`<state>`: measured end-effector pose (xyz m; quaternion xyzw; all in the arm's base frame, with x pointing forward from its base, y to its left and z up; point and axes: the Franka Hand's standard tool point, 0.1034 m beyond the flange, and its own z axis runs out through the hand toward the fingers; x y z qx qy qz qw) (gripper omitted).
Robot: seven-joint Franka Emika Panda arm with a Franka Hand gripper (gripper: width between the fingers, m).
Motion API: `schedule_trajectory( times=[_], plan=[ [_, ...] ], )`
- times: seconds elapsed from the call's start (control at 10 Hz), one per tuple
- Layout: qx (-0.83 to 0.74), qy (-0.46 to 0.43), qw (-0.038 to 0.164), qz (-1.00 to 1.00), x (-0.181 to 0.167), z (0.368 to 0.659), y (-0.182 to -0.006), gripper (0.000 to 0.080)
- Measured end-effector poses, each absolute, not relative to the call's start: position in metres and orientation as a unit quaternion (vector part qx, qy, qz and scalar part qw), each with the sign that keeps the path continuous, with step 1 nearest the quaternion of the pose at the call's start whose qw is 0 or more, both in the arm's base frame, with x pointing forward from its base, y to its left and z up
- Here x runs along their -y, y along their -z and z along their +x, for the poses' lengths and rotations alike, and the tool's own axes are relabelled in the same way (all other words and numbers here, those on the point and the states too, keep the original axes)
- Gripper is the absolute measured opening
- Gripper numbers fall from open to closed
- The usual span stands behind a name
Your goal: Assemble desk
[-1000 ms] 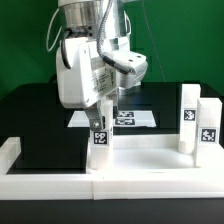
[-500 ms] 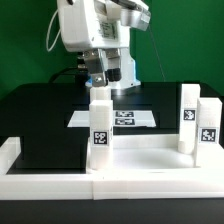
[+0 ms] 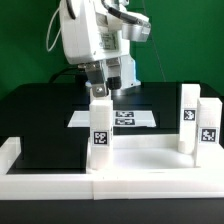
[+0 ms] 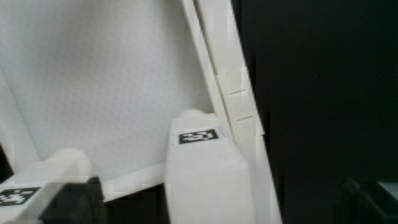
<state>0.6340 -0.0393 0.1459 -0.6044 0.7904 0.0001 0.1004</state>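
Note:
The desk panel [image 3: 145, 160] lies flat and white at the front of the black table. Four white tagged leg blocks stand upright on it: two at its left, one behind the other, and two at the exterior view's right [image 3: 188, 118] [image 3: 207, 125]. My gripper [image 3: 102, 90] hangs just above a left leg's top, open and empty. In the wrist view the leg [image 4: 210, 170] stands between my dark fingers [image 4: 71, 200], with the panel [image 4: 107, 90] and its rim behind it. My gripper [image 4: 217, 205] holds nothing.
The marker board [image 3: 125, 118] lies on the black table behind the panel. Long white bars edge the table at the front [image 3: 50, 186] and at the exterior view's left [image 3: 10, 152]. A green wall stands behind the arm.
The gripper has let go of a left leg and risen above it, with the wrist turned. In the last half second it sank slightly. The leg stays standing.

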Motion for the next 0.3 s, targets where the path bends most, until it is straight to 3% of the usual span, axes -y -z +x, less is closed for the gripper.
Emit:
schedule_trajectory(
  times=[0.3],
  plan=[
    [-0.79, 0.0, 0.1, -0.605, 0.0389, 0.6339, -0.1454, 0.0649]
  ],
)
